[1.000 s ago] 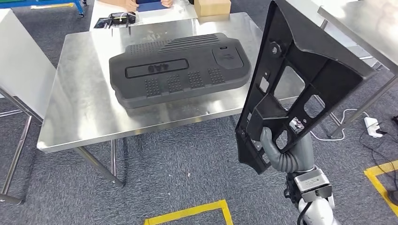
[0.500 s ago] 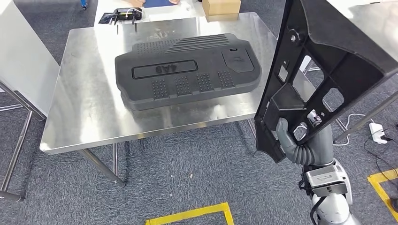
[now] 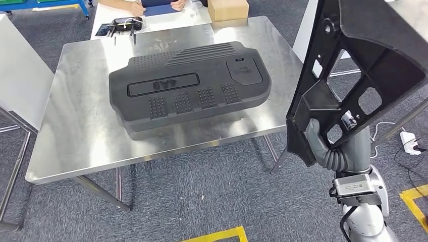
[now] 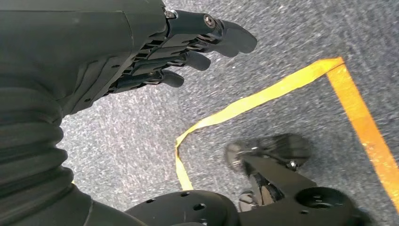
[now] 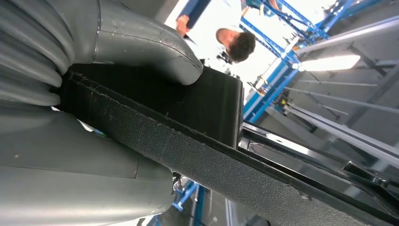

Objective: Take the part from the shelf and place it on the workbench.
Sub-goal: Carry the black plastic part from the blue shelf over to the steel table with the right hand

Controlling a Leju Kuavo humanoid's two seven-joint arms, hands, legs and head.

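Since the picture of 1 second ago the whole head view has shifted, so the camera has moved. Against that shift, the held part [image 3: 361,70] now stands higher and further right in the picture, its top running out of frame, and the right hand [image 3: 323,146] sits further right as well.

At the far left the edge of a white table [image 3: 20,85] stands beside the steel workbench [image 3: 75,121]. On the workbench lies a large black moulded cover [image 3: 186,88], flat, with raised lettering reading "4A8" upside down and patches of small studs. Behind the workbench, on a white surface, lie a dark small device [image 3: 121,24] and a cardboard box [image 3: 228,8], and a person's hands [image 3: 156,5] rest near them.

The left hand [image 4: 141,52] hangs over grey carpet [image 4: 141,136] crossed by yellow tape [image 4: 263,99]; its dark fingers [image 4: 188,59] are stretched out and slightly apart, with nothing in them.

To the right of the workbench, off its edge and over the carpet, the right hand grips the part: a long black ribbed frame with cut-out openings, tilted and nearly upright, held near its lower end. In the right wrist view the grey thumb [image 5: 141,42] presses on one face of the part's flat edge [image 5: 211,160].
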